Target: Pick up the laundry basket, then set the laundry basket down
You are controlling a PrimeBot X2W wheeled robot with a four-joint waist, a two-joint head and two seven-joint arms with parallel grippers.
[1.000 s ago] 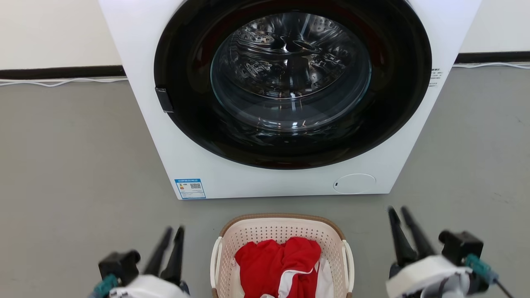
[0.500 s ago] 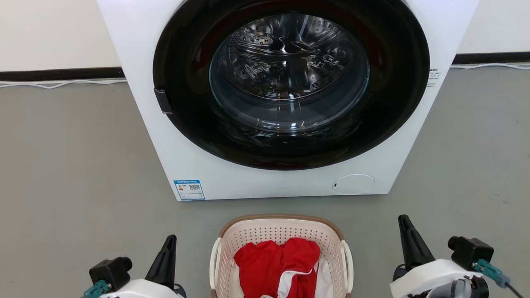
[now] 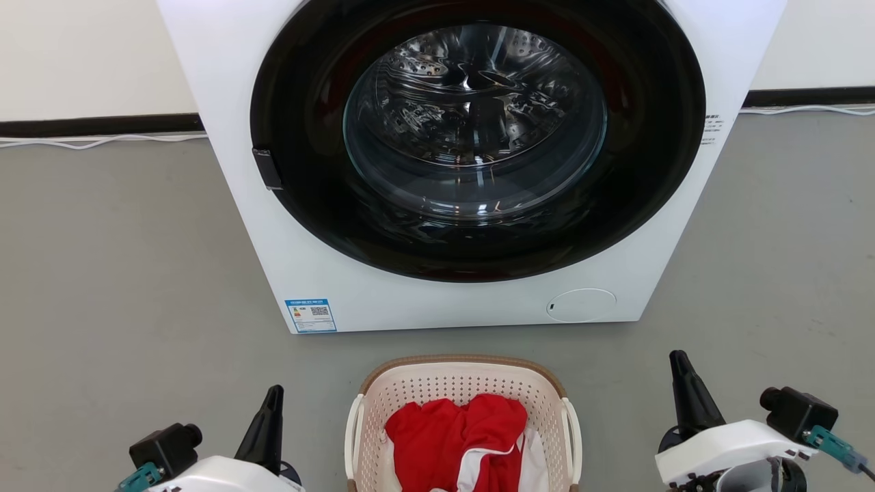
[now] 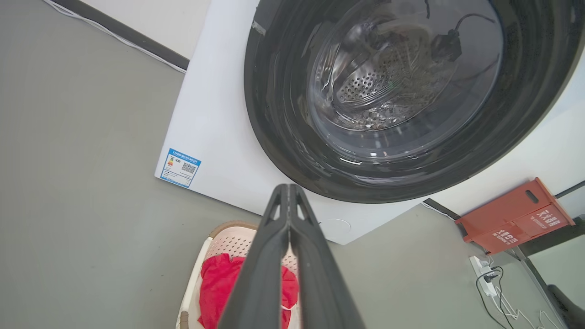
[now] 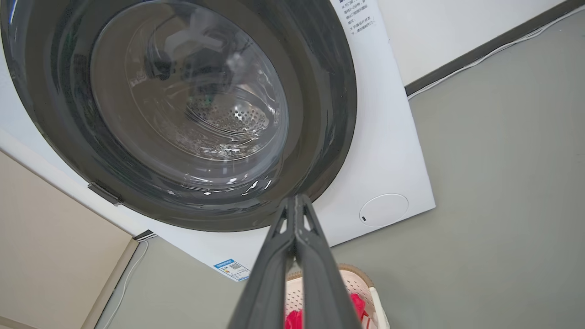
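Cream perforated plastic laundry basket with a brown woven-look rim, holding red cloth, stands on the grey floor at bottom centre, before the white washing machine. At lower left and lower right, the left gripper and right gripper flank it, fingers pressed together, empty.

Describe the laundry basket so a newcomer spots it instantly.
Find the white front-loading washer with its big dark round door. On the grey floor just in front stands the laundry basket. Cream perforated plastic, brown rim, white side handles, red clothing inside.
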